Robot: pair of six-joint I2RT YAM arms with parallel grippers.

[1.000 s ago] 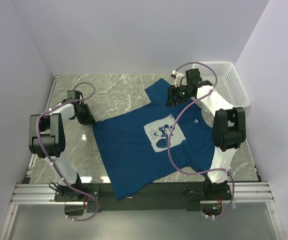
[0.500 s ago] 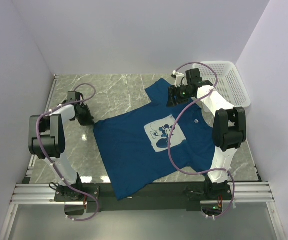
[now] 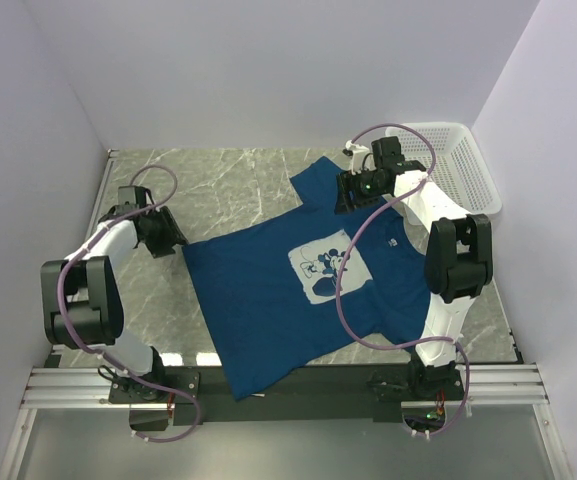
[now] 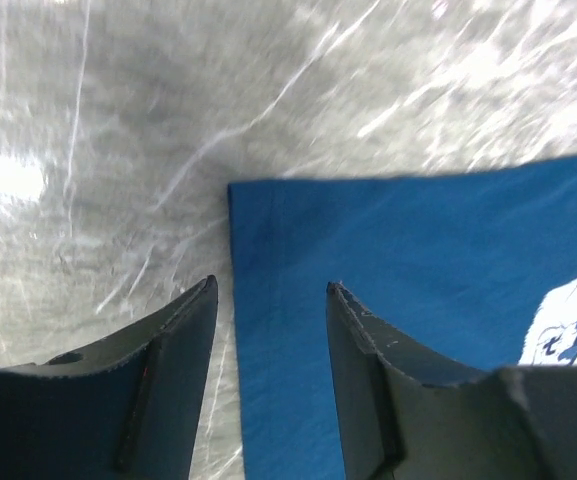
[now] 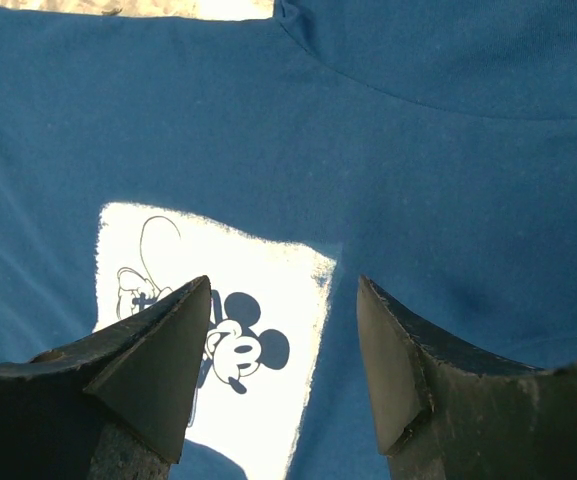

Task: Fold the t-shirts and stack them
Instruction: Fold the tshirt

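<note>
A dark royal-blue t-shirt (image 3: 268,300) lies spread flat on the marble table, its pale mouse print (image 3: 323,272) facing up. My left gripper (image 3: 176,241) is open at the shirt's left corner. In the left wrist view the jaws (image 4: 270,285) straddle the shirt's edge (image 4: 418,260), with the corner just ahead of them. My right gripper (image 3: 344,203) is open and hovers over the shirt's upper part near the collar. In the right wrist view the jaws (image 5: 283,282) stand above the shirt (image 5: 418,150) and the print (image 5: 158,245), holding nothing.
A white mesh basket (image 3: 460,172) stands at the back right against the wall. Bare marble (image 3: 228,180) lies to the left of and behind the shirt. The shirt's lower hem (image 3: 243,385) hangs over the table's near edge, by the arm bases.
My left arm has swung its elbow outward to the left, and its gripper has shifted slightly left at the shirt's corner. The right arm and the shirt have not visibly moved.
</note>
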